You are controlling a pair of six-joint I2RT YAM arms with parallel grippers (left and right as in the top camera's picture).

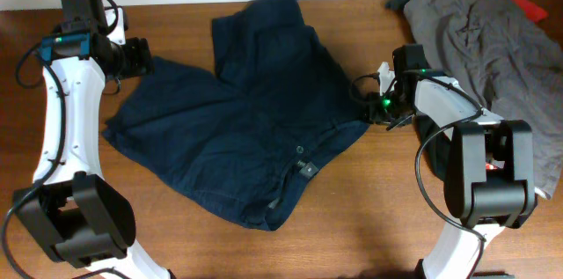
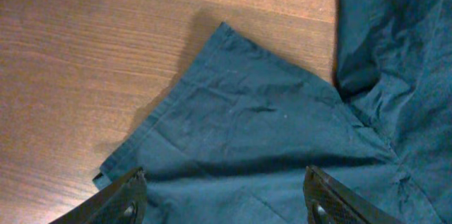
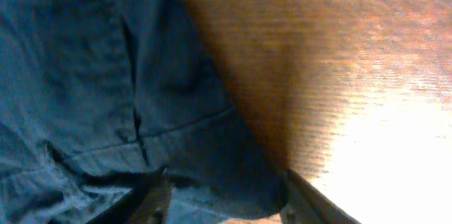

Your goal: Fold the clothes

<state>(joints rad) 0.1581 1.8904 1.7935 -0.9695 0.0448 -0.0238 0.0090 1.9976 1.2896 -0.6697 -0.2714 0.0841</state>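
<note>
Found left gripper (image 2: 224, 208) fingers (image 2: 131, 194) spread wide, released, over the hem corner of one leg of the shorts (image 1: 255, 112); nothing pinched. Found right gripper (image 3: 226, 206) closing, fingers (image 3: 154, 197) straddling the waistband-side edge, cloth between them but not clamped. Located shorts spread in the middle of the table (image 1: 369, 235), wrinkled, one leg toward the far edge, one toward the left arm. Noted grey garment (image 1: 479, 37) heaped far right, red scrap (image 1: 528, 2) behind it, close to the right arm.

Judged risks:
- catching only the top layer at the hem, leaving the under layer behind and skewing the fold
- shallow bite at a corner, slipping out mid-lift
- uneven lift between arms, bunching the crotch
- right arm swing snagging the grey garment

Couldn't tell finger height above cloth from either wrist view. All but fingertips cut off at frame bottom. Right wrist view blurred, wood washed out by glare. Underside layers unseen.
</note>
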